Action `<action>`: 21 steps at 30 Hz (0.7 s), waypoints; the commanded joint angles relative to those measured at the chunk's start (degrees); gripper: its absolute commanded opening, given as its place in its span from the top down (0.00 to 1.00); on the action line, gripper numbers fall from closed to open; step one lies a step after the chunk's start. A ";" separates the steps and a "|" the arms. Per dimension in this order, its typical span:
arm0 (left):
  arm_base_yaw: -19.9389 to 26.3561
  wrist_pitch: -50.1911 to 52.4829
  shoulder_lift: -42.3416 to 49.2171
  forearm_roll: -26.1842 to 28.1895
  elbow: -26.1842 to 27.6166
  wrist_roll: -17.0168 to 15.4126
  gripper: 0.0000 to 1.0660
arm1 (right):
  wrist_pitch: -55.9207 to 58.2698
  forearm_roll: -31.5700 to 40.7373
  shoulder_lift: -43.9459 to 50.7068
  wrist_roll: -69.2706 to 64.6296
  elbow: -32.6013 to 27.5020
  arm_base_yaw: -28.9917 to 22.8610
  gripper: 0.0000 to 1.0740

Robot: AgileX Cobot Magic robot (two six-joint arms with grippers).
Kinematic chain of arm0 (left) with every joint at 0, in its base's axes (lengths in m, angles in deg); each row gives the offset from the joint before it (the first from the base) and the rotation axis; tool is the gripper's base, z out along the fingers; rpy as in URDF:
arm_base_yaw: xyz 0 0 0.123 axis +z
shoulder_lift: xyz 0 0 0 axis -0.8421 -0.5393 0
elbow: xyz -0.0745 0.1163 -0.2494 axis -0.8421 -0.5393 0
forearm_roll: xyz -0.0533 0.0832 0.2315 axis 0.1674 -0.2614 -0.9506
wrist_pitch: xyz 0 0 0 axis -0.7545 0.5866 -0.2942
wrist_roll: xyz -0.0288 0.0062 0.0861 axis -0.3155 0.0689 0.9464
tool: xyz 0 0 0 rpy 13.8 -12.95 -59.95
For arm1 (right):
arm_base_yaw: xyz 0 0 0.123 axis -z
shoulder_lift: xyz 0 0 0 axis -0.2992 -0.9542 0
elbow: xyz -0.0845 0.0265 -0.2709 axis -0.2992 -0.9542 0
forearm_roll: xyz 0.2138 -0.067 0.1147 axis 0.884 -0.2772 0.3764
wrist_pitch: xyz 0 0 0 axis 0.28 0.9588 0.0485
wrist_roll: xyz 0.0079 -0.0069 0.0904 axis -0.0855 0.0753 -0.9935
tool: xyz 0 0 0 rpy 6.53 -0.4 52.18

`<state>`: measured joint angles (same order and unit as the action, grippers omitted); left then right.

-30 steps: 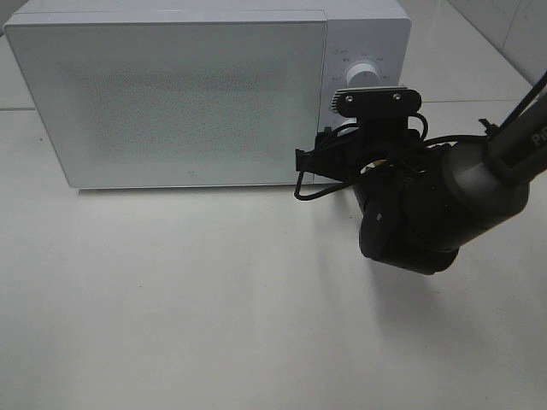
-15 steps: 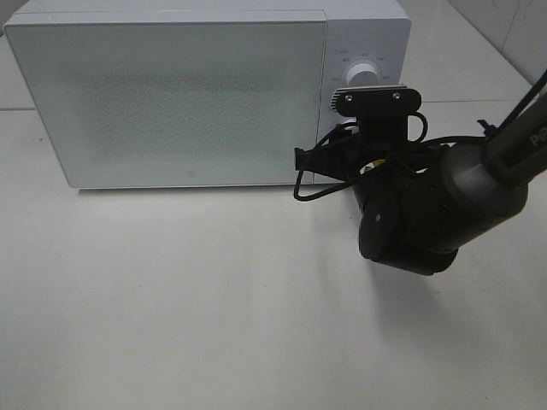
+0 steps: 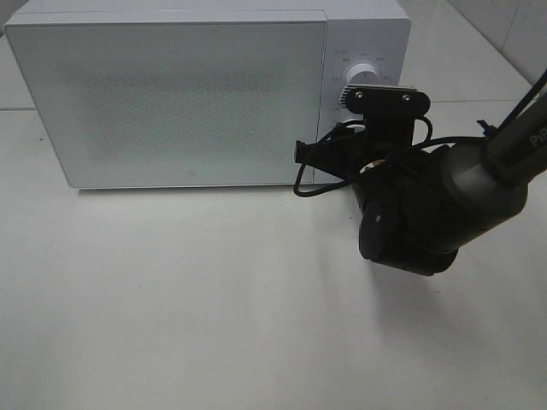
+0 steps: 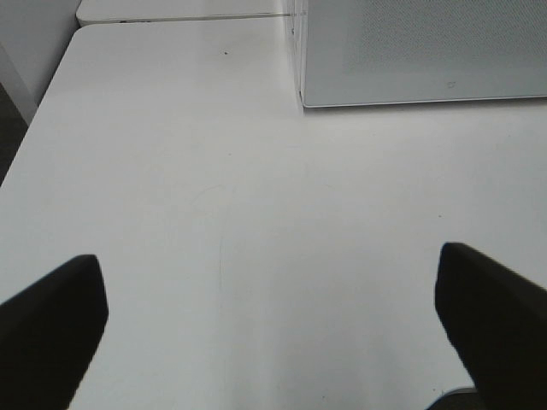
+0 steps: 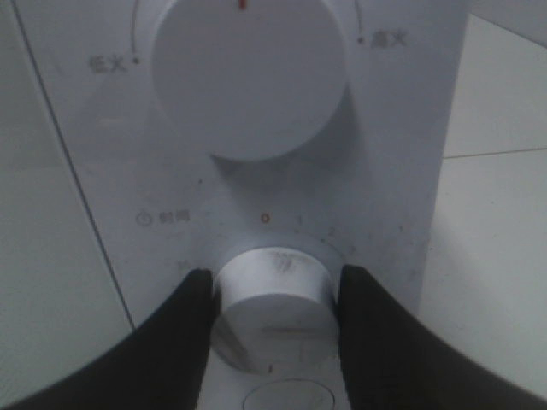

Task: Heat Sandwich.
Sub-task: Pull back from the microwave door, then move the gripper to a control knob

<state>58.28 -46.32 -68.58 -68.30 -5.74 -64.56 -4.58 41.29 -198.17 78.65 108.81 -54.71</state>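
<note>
The sandwich is out of view. The white microwave [image 3: 171, 94] stands at the back of the table with its door closed. My right gripper [image 5: 273, 299] is pressed up to the control panel, its two black fingers [image 5: 175, 329] shut on either side of the lower round timer knob [image 5: 273, 282]. The larger power knob [image 5: 248, 73] sits just above it, untouched. In the exterior high view the right arm [image 3: 427, 213] and its wrist camera mount cover that lower knob. My left gripper [image 4: 273, 316] hangs open over bare table, nothing between its fingers [image 4: 51, 329].
The white table [image 3: 214, 299] stretches in front of the microwave. In the left wrist view the microwave's lower front corner [image 4: 308, 98] shows, and the table's edge [image 4: 34, 111] runs along one side.
The right gripper's jaws have closed onto the lower knob, and its wrist has shifted and turned slightly at the panel. The left gripper has not moved.
</note>
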 commanded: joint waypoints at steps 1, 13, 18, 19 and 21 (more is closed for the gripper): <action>-0.06 0.74 1.60 0.40 -0.17 -0.23 0.05 | -0.46 -1.89 0.23 -7.73 0.52 0.23 0.90; -0.06 0.74 1.60 0.40 -0.17 -0.23 0.05 | -1.78 -4.18 0.23 -32.54 0.52 0.23 0.91; -0.06 0.74 1.60 0.40 -0.17 -0.23 0.05 | -1.72 -4.18 0.23 -41.83 0.52 0.23 0.92; -0.06 0.74 1.60 0.40 -0.17 -0.23 0.05 | -1.78 -4.30 0.23 -43.43 0.52 0.23 0.92; -0.06 0.74 1.60 0.40 -0.17 -0.23 0.05 | -1.78 -4.41 0.23 -44.98 0.52 0.23 0.92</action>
<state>58.28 -46.32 -68.58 -68.30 -5.74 -64.56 -5.27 40.48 -198.29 36.25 108.70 -54.48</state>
